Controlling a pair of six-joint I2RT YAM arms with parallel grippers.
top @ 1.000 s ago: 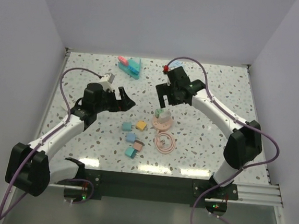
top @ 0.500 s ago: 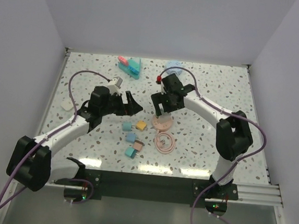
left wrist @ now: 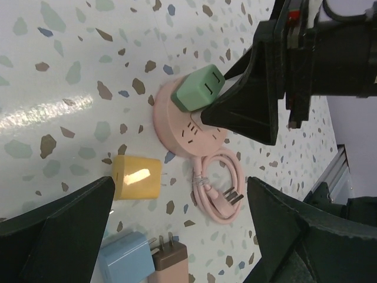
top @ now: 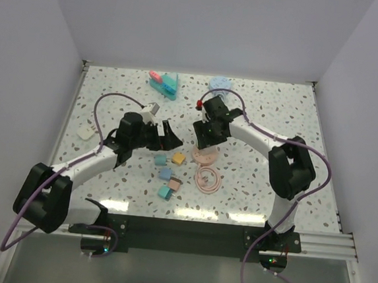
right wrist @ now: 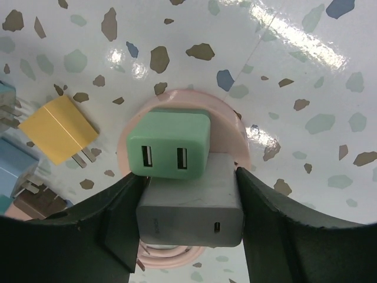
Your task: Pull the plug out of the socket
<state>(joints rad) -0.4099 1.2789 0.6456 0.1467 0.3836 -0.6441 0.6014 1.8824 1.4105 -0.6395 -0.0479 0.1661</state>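
In the top view, the round pink socket (top: pixel 205 157) lies near the middle of the speckled surface (top: pixel 264 115), and both arms reach in toward it. The right claw (right wrist: pixel 188 177) is down over the socket. In its wrist view its two fingers (right wrist: pixel 121 230) press against either side of a grey plug (right wrist: pixel 191 215), so we read it as clamped on that plug.

The grey plug stands in the socket. A green plug (right wrist: pixel 169 147) with two USB ports is also seated there, touching the grey one at its 12 o'clock in that wrist view.

The left claw (left wrist: pixel 179 184) hangs above the surface at about 10 o'clock from the socket in the top view. Its fingers are wide apart and touch nothing.

A yellow plug (top: pixel 178 158) lies loose just beside the socket at its 9 o'clock. The socket's pink cable (top: pixel 208 180) is coiled at its 6 o'clock. A blue plug (left wrist: pixel 126 262) and a brown plug (left wrist: pixel 171 259) lie together farther toward 7 o'clock.
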